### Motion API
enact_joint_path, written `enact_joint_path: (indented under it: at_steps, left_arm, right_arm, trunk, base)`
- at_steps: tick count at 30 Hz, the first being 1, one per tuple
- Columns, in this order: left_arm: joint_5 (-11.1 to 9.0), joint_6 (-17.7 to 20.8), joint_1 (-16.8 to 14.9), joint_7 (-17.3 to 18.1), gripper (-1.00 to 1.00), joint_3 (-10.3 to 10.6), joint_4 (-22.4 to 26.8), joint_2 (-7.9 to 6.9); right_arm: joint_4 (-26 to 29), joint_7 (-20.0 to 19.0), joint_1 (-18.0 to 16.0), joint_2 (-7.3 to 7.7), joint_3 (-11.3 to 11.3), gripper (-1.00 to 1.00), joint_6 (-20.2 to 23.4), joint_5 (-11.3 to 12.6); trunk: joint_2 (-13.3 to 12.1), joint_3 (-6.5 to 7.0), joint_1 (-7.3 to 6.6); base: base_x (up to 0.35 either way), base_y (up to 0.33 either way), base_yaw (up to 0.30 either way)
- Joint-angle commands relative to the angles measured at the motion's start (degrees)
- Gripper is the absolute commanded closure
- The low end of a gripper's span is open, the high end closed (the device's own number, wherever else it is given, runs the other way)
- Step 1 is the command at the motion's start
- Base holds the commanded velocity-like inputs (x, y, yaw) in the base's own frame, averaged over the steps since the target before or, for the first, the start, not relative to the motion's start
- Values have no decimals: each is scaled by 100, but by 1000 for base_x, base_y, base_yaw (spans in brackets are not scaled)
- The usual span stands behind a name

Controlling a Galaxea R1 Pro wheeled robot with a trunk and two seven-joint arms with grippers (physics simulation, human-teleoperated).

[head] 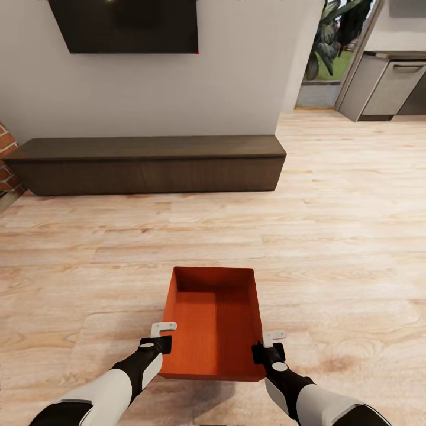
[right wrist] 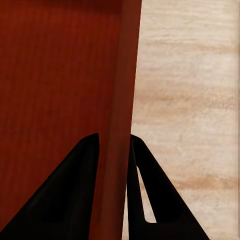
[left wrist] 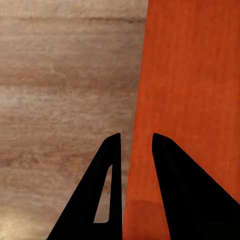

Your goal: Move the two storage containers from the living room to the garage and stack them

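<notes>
Both arms forward, tools (head: 164, 335) (head: 267, 346) pinching container (head: 214, 322) walls

Light wood-plank floor (head: 331, 236), long dark bench (head: 148, 163), black wall TV (head: 124, 25)

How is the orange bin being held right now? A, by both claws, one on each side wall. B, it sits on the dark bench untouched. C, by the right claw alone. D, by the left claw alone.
A: the left claw and right claw each pinch a side wall of the orange bin.
</notes>
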State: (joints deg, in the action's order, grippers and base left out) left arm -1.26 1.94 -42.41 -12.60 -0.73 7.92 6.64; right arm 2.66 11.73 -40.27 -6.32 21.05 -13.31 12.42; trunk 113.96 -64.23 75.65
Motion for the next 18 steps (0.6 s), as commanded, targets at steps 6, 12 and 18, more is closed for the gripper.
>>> enact_joint_path:
  at_steps: [6,12,18]
  left_arm:
    - [74,22,4,-67,100,146,17,-23]
    - [74,25,4,-67,100,145,17,-23]
    - [74,25,4,-67,100,146,17,-23]
  right_arm:
    - [-4,13,-7,-1,-311,100,-40,111]
    - [-2,13,-7,-1,-312,100,-38,111]
    - [-2,13,-7,0,-312,100,-40,116]
  trunk:
    - [-241,105,-133]
    - [-481,213,-265]
    - [-722,320,-397]
  base:
    - [0,0,0]
    - [0,0,0]
    - [0,0,0]
